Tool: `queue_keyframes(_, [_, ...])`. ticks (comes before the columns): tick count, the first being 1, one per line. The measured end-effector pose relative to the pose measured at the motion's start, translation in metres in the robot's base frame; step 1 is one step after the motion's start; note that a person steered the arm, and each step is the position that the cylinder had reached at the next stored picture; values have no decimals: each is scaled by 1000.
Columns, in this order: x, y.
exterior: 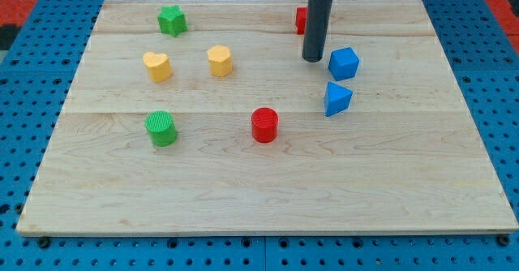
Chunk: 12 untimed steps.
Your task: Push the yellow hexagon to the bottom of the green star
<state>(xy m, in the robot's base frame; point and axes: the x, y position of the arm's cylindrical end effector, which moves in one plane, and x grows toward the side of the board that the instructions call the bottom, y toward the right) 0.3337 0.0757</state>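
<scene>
The yellow hexagon (220, 60) stands on the wooden board in the upper middle-left. The green star (172, 19) sits near the view's top left, up and to the left of the hexagon. My tip (313, 59) rests on the board well to the right of the hexagon, just left of the blue cube (344, 63). The rod runs up out of the view's top.
A yellow heart (157, 66) lies left of the hexagon. A green cylinder (161, 128) and a red cylinder (264, 125) stand lower down. A blue triangular block (337, 98) sits below the cube. A red block (301, 19) is partly hidden behind the rod.
</scene>
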Motion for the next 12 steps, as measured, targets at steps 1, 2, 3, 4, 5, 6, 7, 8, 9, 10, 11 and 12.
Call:
queue_keyframes(1, [-30,-27])
queue_keyframes(2, [-31,-102])
queue_keyframes(3, [-32,-114])
queue_keyframes(4, [-13,-146])
queue_keyframes(5, [23,-101])
queue_keyframes(6, [76,-139])
queue_keyframes(7, [62,-158])
queue_keyframes(8, [46,-153])
queue_keyframes(9, [46,-113])
queue_keyframes(10, [42,-90])
queue_keyframes(11, [8,-185])
queue_keyframes(12, [-28,-212])
